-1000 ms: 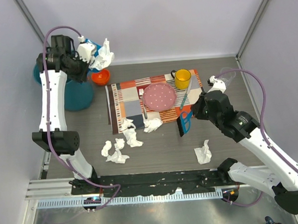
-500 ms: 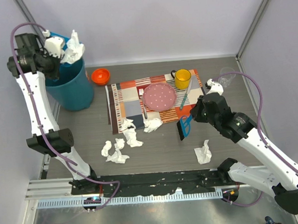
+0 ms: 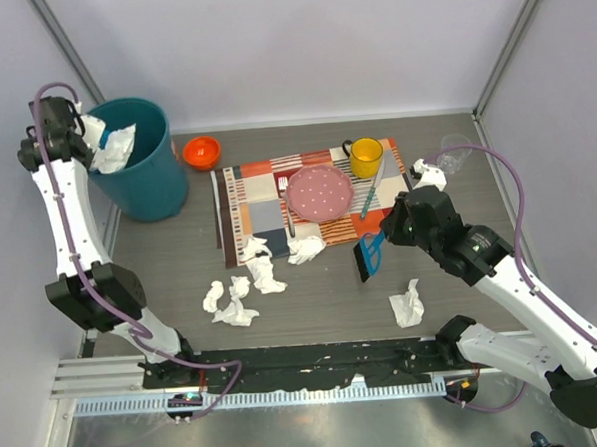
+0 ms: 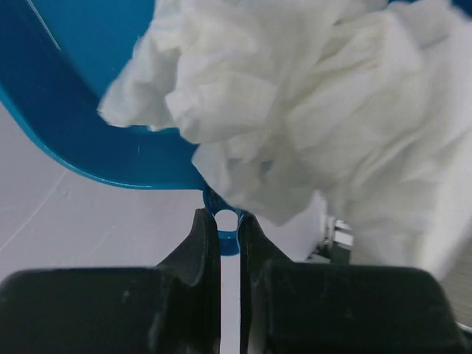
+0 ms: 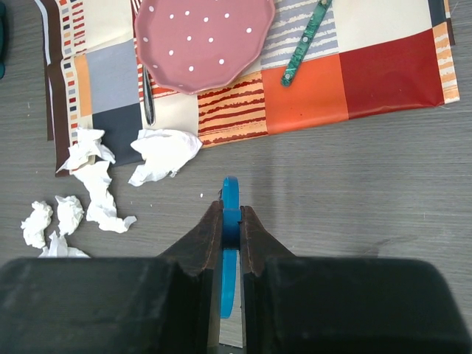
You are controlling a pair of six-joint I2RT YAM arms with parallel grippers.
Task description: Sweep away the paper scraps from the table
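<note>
My left gripper [image 3: 86, 134] is shut on the handle of the blue dustpan [image 4: 66, 125], tilted over the rim of the teal bin [image 3: 148, 181] at the back left. A big white paper wad [image 4: 295, 103] lies in the pan, and it also shows in the top view [image 3: 116, 150]. My right gripper [image 3: 381, 237] is shut on a blue brush [image 5: 230, 193] held well above the table [image 3: 323, 307] off the placemat's front right corner. Several paper scraps lie on the table: one [image 3: 307, 248] at the placemat's edge, a cluster [image 3: 232, 299] to the left, one [image 3: 407, 304] at the front right.
The patchwork placemat [image 3: 263, 210] carries a pink dotted plate [image 3: 319, 190], a yellow mug [image 3: 365, 157] and a green knife [image 3: 373, 192]. An orange bowl [image 3: 202, 150] stands beside the bin. In the right wrist view the scraps [image 5: 166, 151] lie left of the brush.
My left arm has swung the dustpan and its paper wad left, from beside the orange bowl to over the bin. The right arm has barely moved.
</note>
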